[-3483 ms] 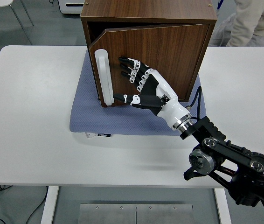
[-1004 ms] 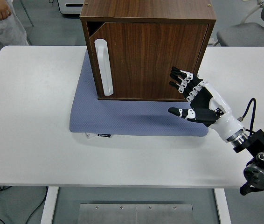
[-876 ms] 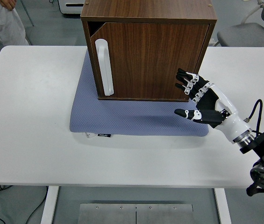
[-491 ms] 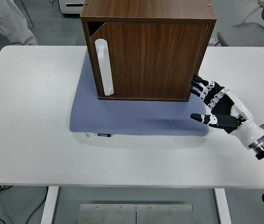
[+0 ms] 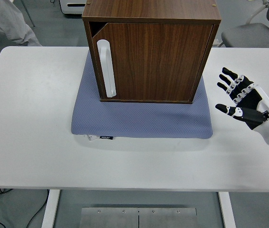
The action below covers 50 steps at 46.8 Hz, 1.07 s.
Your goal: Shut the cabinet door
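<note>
A dark wooden cabinet [image 5: 151, 12] stands on a blue-grey mat [image 5: 139, 121] at the table's back middle. Its door [image 5: 151, 61] lies nearly flush with the front, a small dark gap showing at the top left corner. A white vertical handle [image 5: 107, 69] runs down the door's left side. My right hand [image 5: 236, 95] hovers over the white table to the right of the cabinet, fingers spread, holding nothing, well apart from the door. The left arm does not appear.
The white table [image 5: 34, 123] spreads wide on both sides of the mat. A person in light clothing [image 5: 4, 21] stands at the top left corner. A grey chair [image 5: 253, 31] sits beyond the table at the top right.
The door went from swung ajar under my right hand to nearly flush. My hand then drew back to the right, off the door and away from the cabinet. The person at top left shifted.
</note>
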### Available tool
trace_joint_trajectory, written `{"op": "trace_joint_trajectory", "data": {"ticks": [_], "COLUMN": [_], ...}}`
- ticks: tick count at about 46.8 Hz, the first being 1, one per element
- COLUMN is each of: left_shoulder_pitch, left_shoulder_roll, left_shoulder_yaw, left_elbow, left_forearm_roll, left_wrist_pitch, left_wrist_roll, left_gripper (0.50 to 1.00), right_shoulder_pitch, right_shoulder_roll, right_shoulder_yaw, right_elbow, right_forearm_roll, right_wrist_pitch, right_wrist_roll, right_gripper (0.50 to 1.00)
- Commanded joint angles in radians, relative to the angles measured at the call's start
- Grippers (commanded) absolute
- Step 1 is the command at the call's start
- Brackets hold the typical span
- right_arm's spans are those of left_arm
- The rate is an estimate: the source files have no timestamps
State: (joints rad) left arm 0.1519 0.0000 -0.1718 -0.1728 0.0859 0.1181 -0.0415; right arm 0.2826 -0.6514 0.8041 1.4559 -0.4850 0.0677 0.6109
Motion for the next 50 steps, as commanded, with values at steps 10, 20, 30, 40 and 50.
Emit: {"op": "trace_joint_trajectory", "data": {"ticks": [10, 20, 30, 40, 50], "left_shoulder_pitch": [0.000, 0.000, 0.000, 0.000, 0.000], "left_shoulder_roll": [0.000, 0.000, 0.000, 0.000, 0.000], "left_shoulder_yaw": [0.000, 0.000, 0.000, 0.000, 0.000], "left_elbow": [0.001, 0.001, -0.001, -0.001, 0.000], "left_forearm_roll": [0.000, 0.000, 0.000, 0.000, 0.000], "left_wrist_pitch": [0.000, 0.000, 0.000, 0.000, 0.000], "left_wrist_roll": [0.000, 0.000, 0.000, 0.000, 0.000], "left_gripper": [1.000, 1.000, 1.000, 1.000, 1.000], "right_shoulder_pitch": [0.006, 0.012, 0.033, 0.059, 0.069], "right_shoulder_roll": [0.007, 0.024, 0.062, 0.091, 0.095], "right_shoulder_yaw": [0.043, 0.052, 0.058, 0.069, 0.070], "right_elbow": [-0.051, -0.087, -0.143, -0.209, -0.236], "right_forearm_roll": [0.062, 0.066, 0.103, 0.135, 0.138], "right_wrist_pitch": [-0.003, -0.006, -0.014, -0.014, -0.012], "right_wrist_roll": [-0.006, -0.034, -0.083, -0.106, -0.109], "right_gripper": [1.000, 1.000, 1.000, 1.000, 1.000]}}
